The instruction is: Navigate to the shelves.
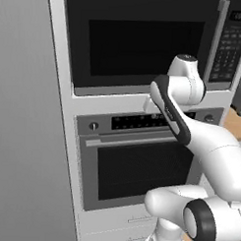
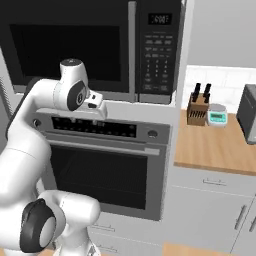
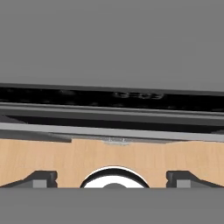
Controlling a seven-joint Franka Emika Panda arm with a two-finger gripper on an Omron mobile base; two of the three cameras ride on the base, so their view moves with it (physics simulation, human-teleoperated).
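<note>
Oven (image 2: 105, 165) blocks dead ahead, microwave (image 2: 100, 45) above it; right of oven, worktop (image 2: 215, 150) front open, knife block (image 2: 197, 109) at back.

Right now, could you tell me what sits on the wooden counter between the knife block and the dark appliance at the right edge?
In the right base view, a small white kitchen scale with a teal display stands between the knife block and the dark appliance, close beside the block.

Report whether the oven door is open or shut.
Shut: the oven door sits flush with its frame, handle level across the top.
</note>
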